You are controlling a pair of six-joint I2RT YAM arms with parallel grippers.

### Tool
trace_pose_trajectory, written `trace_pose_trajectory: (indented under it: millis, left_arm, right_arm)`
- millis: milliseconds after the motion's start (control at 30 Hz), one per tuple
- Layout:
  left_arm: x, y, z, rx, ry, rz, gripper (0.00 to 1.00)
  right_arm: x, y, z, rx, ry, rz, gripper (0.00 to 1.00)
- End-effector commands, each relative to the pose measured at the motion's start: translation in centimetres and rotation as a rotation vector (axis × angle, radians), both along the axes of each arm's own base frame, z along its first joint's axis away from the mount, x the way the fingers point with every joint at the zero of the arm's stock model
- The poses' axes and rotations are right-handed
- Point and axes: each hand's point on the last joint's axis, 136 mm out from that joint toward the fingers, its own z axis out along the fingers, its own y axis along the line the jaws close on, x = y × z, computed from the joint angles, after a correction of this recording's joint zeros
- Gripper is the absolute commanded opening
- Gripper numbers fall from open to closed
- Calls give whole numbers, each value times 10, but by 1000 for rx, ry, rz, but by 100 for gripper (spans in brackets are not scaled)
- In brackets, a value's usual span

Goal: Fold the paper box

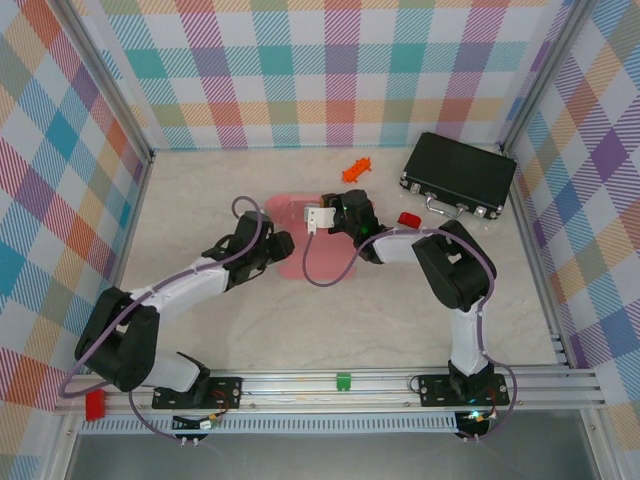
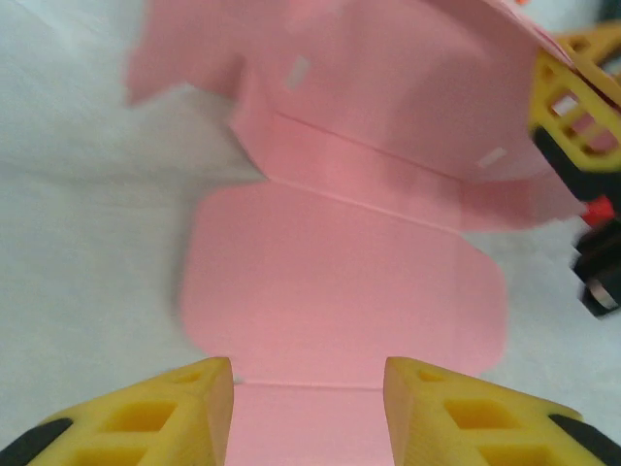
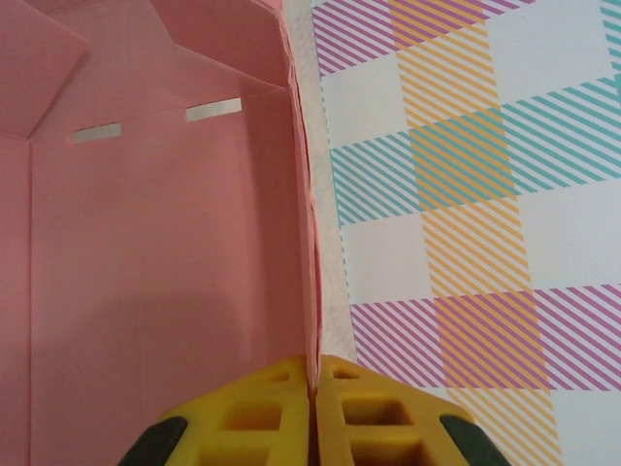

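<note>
A: Where's the paper box [image 1: 288, 213]?
B: Mid-table, between the two arms. The top view hides part of it under them. Black case [image 1: 460, 175] back right, orange piece [image 1: 356, 168] behind.
A: Jaws?
B: Right wrist view: right gripper [image 3: 315, 374] pinched tight on an upright wall's edge. Left wrist view: left gripper [image 2: 309, 388] jaws parted, clamping nothing, with a rounded flap [image 2: 340, 282] lying flat just beyond. That view also catches the right's yellow fingers [image 2: 572, 107] at the box's far edge.
</note>
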Motion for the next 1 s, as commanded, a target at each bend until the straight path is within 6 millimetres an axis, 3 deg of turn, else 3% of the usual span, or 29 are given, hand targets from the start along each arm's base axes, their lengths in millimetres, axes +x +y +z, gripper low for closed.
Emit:
trace_pose_trajectory:
  millis: [0,200,400,500,667,967]
  left_arm:
    - [1,50,-3,133,44,84,46]
    - [26,88,0,162,50,114,53]
    - [50,56,1,68,5,-124,53]
    - [60,41,5,35,-44,-200,60]
    - [80,51,1,99,-79,-159,64]
    - [112,54,-8,139,-102,-149,58]
  right_arm:
    - [1,8,-5,-4,3,17,10]
    - [3,8,-3,3,0,10,10]
    - [4,7,-3,4,-2,2,10]
    - [5,7,-4,7,-2,-4,10]
    - [5,7,-6,13,-1,-8,10]
    - [5,8,-5,14,-2,-9,10]
